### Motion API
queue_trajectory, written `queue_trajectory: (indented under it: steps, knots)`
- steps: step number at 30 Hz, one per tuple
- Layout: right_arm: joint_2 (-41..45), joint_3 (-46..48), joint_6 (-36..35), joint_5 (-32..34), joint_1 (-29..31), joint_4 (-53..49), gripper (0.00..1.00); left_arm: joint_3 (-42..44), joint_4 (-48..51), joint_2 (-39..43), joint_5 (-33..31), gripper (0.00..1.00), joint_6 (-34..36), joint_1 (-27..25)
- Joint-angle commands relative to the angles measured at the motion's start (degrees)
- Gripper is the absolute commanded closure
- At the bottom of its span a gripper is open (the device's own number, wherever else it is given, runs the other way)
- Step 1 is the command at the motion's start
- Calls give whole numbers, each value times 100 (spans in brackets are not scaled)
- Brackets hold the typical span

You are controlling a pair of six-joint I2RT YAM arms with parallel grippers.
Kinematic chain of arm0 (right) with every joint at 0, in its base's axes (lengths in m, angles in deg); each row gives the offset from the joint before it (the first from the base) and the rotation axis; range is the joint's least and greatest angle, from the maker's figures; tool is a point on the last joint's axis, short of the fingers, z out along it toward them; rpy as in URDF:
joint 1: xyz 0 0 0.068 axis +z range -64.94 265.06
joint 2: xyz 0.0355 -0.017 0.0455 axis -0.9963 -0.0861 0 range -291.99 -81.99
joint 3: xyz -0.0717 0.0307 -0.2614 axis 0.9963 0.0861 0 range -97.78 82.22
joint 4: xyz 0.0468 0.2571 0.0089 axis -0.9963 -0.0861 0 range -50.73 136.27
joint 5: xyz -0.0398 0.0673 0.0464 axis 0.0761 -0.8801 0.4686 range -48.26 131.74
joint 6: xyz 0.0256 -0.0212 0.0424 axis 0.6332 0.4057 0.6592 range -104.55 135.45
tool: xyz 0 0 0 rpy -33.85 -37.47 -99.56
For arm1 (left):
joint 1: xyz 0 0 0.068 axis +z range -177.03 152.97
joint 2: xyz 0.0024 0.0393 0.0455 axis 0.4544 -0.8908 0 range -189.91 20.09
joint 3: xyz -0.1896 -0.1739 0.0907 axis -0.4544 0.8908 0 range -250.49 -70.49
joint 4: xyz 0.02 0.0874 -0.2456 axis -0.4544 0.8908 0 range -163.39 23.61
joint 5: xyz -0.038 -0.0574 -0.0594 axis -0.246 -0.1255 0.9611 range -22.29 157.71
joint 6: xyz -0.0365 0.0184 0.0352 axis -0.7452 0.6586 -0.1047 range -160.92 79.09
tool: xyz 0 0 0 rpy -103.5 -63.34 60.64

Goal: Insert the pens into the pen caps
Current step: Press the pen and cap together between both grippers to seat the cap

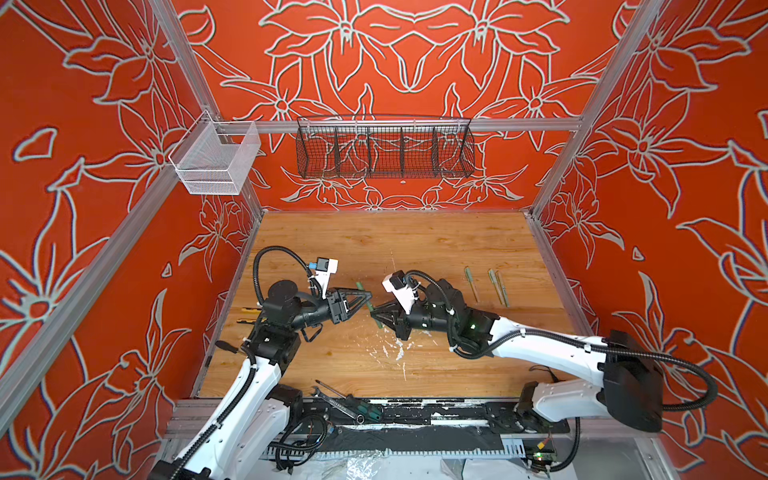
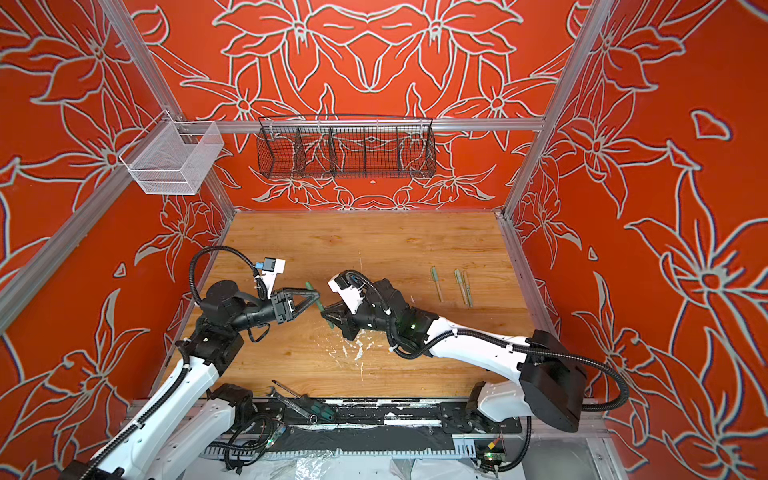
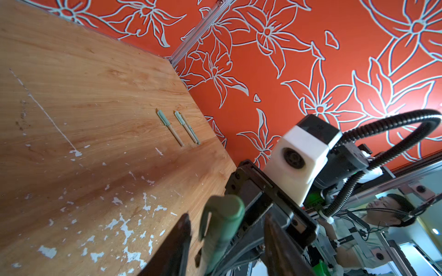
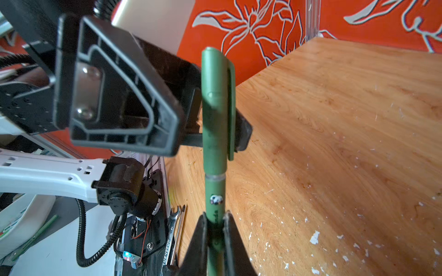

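Above the middle of the wooden table [image 1: 415, 245], the right gripper [image 4: 215, 223] is clamped on the lower barrel of a green pen [image 4: 215, 191], holding it off the surface. A dark green cap [image 4: 214, 100] sits on the pen's far end, reaching down to a clear ring on the barrel. The left gripper [image 3: 224, 239] meets it from the opposite side with its jaws parted around the cap. In the left wrist view a gap shows on either side, so it grips nothing. Toward the right edge of the table, well apart from both arms, a capped pen [image 1: 471, 284] lies flat, and near it two more capped pens [image 1: 496, 286] lie pressed side by side. White flecks [image 1: 395, 351] spot the wood beneath the right gripper.
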Motion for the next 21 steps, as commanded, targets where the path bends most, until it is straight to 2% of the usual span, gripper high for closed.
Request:
queue_trajectory:
  steps: [1, 5, 13, 21]
  knots:
    - [182, 107, -25, -117, -17, 513, 100, -78, -249, -50, 195, 58, -19, -7]
    - [214, 142, -4, -102, -16, 625, 100, -67, -526, -148, 389, 63, -160, -9]
    - [143, 60, 45, -109, -11, 731, 100, -38, -756, -220, 504, 81, -259, -9]
    - [22, -32, 106, -3, -15, 838, 100, 23, -897, -263, 555, 84, -334, -26]
